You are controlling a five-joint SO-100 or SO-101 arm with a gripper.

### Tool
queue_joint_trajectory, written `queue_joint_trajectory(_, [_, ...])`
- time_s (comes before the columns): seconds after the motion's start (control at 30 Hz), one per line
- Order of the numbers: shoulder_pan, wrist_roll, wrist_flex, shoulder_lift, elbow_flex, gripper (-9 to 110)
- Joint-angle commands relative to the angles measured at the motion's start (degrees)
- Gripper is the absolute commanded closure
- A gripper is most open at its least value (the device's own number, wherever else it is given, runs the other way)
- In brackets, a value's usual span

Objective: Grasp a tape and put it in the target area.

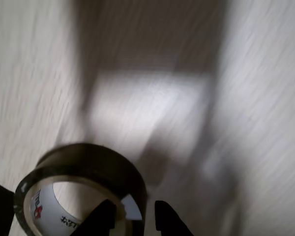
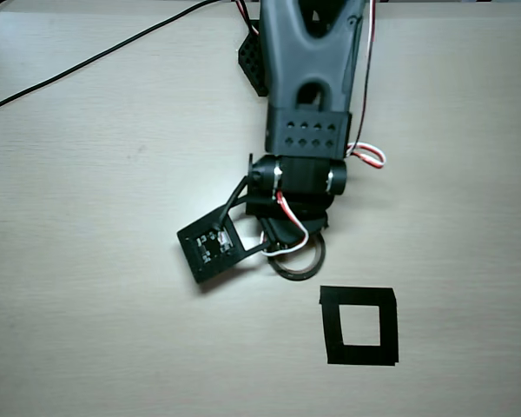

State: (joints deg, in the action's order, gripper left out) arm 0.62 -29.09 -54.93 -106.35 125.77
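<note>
I've got the gripper point(image 1: 132, 219) open over the tape roll point(image 1: 83, 182), one finger inside the ring and one outside, not yet pinching its wall in the wrist view. From overhead the tape roll point(image 2: 306, 266) peeks out just under the arm, right at the gripper point(image 2: 288, 252). The black square target area point(image 2: 359, 326) sits on the worktop point(image 2: 87, 261) down and to the right, near but not touching, so that's my heading
</note>
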Motion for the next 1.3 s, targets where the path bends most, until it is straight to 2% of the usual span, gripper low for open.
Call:
queue_joint_trajectory(0.0, [-0.62, 0.09, 1.67, 1.14, -0.09, 94])
queue_joint_trajectory(0.17, [-1.14, 0.00, 3.78, 2.64, 0.00, 101])
queue_joint_trajectory(0.43, [2.64, -4.83, -1.85, -0.53, -4.13, 101])
queue_joint_trajectory(0.73, [10.81, -2.55, -12.57, 10.02, -25.66, 101])
queue_joint_trajectory(0.9, [13.54, -4.22, -14.50, 16.17, -33.40, 101])
queue_joint_trajectory(1.27, [13.62, -4.83, -20.21, 31.90, -53.61, 101])
